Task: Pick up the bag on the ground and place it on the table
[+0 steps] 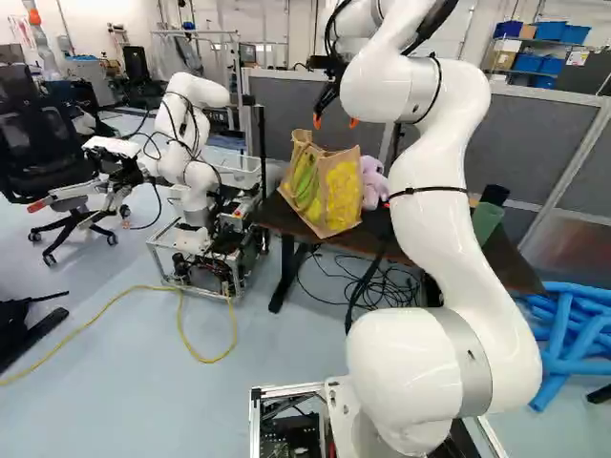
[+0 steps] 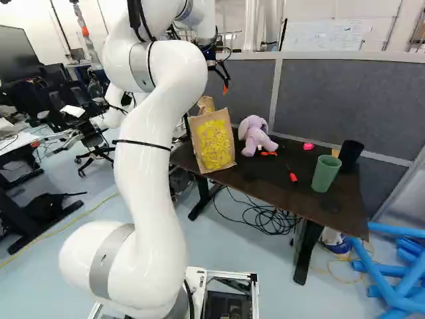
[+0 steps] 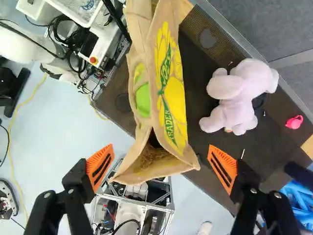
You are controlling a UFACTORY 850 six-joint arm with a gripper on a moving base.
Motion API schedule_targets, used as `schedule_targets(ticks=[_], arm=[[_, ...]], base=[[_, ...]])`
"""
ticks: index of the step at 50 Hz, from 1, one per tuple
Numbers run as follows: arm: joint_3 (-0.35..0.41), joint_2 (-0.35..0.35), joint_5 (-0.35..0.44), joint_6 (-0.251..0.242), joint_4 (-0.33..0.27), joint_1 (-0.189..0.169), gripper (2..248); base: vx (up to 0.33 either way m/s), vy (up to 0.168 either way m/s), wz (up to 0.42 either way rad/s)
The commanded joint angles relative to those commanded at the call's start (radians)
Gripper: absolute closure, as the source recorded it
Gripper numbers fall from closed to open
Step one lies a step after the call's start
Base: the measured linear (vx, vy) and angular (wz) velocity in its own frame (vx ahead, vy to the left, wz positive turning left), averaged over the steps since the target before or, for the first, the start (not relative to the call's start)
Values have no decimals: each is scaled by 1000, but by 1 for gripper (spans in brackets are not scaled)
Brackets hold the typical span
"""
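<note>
The gripper point(image 1: 335, 121) is raised above the table, over the bag, in the left base view. In the wrist view the gripper point(image 3: 161, 166) stands wide open, its orange pads apart and nothing gripped. The tan and yellow bag point(image 1: 329, 186) stands on the left end of the dark table point(image 2: 302, 193). Seen from the wrist, the bag point(image 3: 171, 93) lies below and ahead of the gripper, its open end between the lines of the two fingers without visible contact.
A lilac plush toy point(image 2: 255, 135) sits beside the bag. A green cup point(image 2: 325, 173), a black cup point(image 2: 350, 155) and small pink and red items are farther along the table. Another robot point(image 1: 191, 143) stands left of the table. Blue tubes point(image 2: 398, 266) lie at the right; grey partitions back the table.
</note>
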Motion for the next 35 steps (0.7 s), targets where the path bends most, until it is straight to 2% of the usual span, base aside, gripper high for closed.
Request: schedule_targets(ticks=[35], arm=[[0, 0, 0, 0, 0, 0, 3]], base=[[-160, -4, 5]])
